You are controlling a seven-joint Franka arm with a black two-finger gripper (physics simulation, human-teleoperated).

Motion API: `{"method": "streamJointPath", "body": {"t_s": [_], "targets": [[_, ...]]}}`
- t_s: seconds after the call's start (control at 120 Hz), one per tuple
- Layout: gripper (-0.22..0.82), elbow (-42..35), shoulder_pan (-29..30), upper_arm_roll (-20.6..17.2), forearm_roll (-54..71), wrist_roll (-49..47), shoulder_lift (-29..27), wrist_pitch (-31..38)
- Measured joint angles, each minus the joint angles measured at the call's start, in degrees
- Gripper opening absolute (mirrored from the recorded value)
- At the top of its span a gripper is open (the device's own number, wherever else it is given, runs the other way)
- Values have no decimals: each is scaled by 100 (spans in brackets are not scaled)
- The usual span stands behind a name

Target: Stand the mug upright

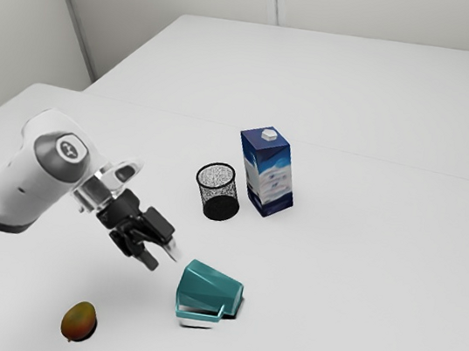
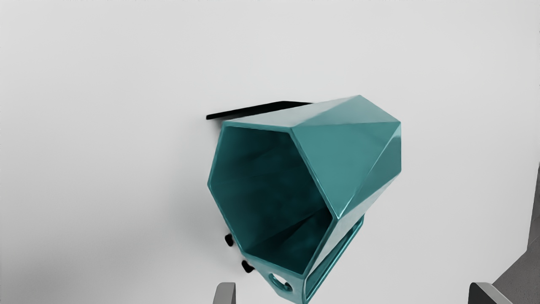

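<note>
My gripper [image 1: 162, 257] hangs above the table at the exterior view's left of the teal mug [image 1: 210, 288], apart from it. The faceted mug lies on its side, its handle toward the exterior view's bottom edge. In the wrist view the mug [image 2: 350, 156] shows its dark hollow mouth, and its handle reaches down toward the space between the fingertips. The gripper [image 2: 352, 293] is open, its two fingertips wide apart with nothing held between them.
A black mesh cup [image 1: 219, 193] stands beyond the mug, beside a blue and white carton [image 1: 268, 173]. A mango [image 1: 79, 321] lies on the white table [image 1: 361, 274], near the exterior view's bottom left.
</note>
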Motion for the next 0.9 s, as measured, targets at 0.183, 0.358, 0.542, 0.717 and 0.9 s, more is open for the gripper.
{"method": "streamJointPath", "body": {"t_s": [0.183,0.358,0.542,0.717,0.9], "targets": [[60,-1,93,0,-328,522,361,95],[60,58,29,-10,-781,1014,691,110],[60,77,-8,-26,-1166,1408,872,-5],[60,120,-48,-64,-1500,1750,1005,-188],[60,165,-190,-104,-1678,2035,1079,-311]]}}
